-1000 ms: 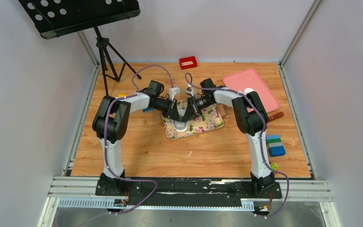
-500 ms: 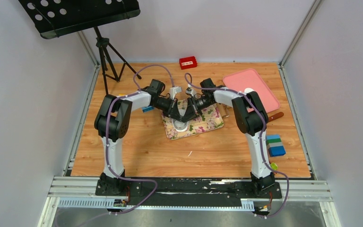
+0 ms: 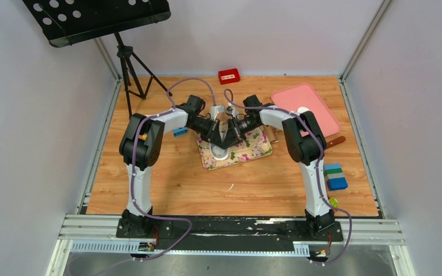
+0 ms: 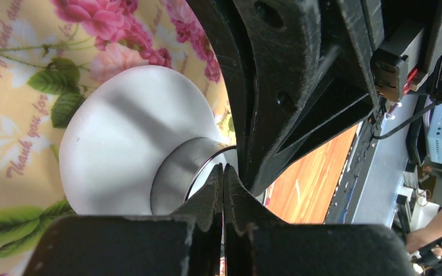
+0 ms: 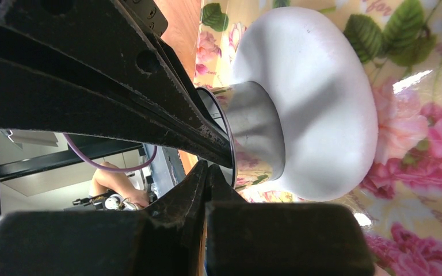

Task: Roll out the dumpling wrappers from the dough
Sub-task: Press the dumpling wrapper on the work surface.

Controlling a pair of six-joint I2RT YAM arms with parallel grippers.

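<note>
- two arms meet over a flowered mat [image 3: 254, 142] at the middle of the wooden worktop [image 3: 167, 184], their black end effectors leaning tip to tip.
- the dough [image 4: 109, 129], a smooth white round patty pressed flat, lies on the mat; a small metal ring cutter [image 4: 175, 175] stands upright near its front edge, and the dough spreads wider than the ring.
- the left end effector [image 4: 223, 172] is clenched, its two fingers pressed flat against each other, with the tips at the ring cutter's rim; whether any metal is pinched between them cannot be told.
- the right end effector [image 5: 207, 172] is likewise clenched, fingers together, with the tips just beside the ring cutter's upper edge on the opposite side.
- in the left wrist view, the body of the right end effector fills the frame just above the cutter, touching or nearly touching the left fingertips.
- a pink tray [image 3: 305, 106] sits at the far right of the worktop, well apart from the mat.
- a small red box [image 3: 229, 75] lies at the far edge, behind the arms.
- a white, green and blue block [image 3: 335, 175] rests near the right edge, beside the right arm.
- a black perforated music stand [image 3: 98, 17] on a tripod stands at the far left corner.
</note>
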